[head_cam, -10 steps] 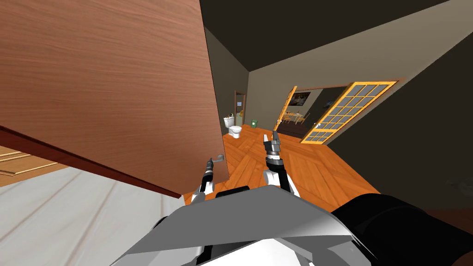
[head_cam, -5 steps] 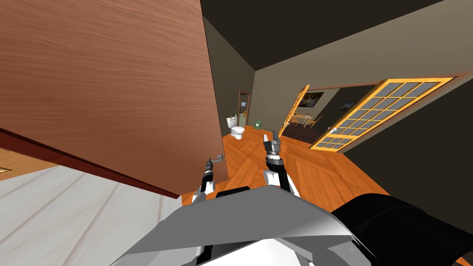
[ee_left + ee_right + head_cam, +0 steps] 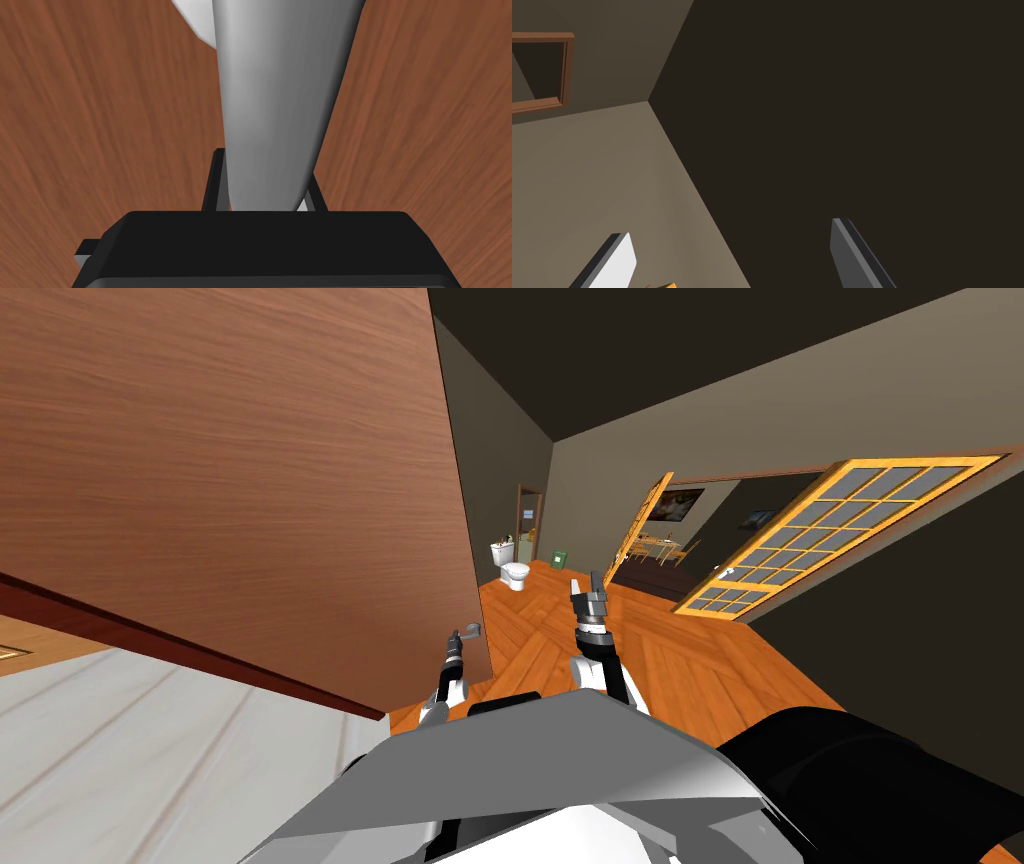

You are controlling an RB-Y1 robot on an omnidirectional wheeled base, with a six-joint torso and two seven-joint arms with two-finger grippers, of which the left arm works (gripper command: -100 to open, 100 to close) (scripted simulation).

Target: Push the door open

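Jaws of the left gripper (image 3: 265,172) clench the grey lever handle (image 3: 280,95) at the free edge of the brown door (image 3: 230,468), on my left; those of the right gripper (image 3: 585,585) stand released. Rigid, likely heavy panel: best pushed here, far from hinges.

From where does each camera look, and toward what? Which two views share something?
Head view: on the head, looking steeply down and forward at the brown door, its grey handle and the orange floor; both forearms show, left hand at the handle, right hand raised.
Left wrist view: on the left hand, facing the door; its fingers press the handle's sides.
Right wrist view: on the right hand, aimed past the door's edge; its fingers stand open.
Shared: head and left wrist views both show the door and handle.
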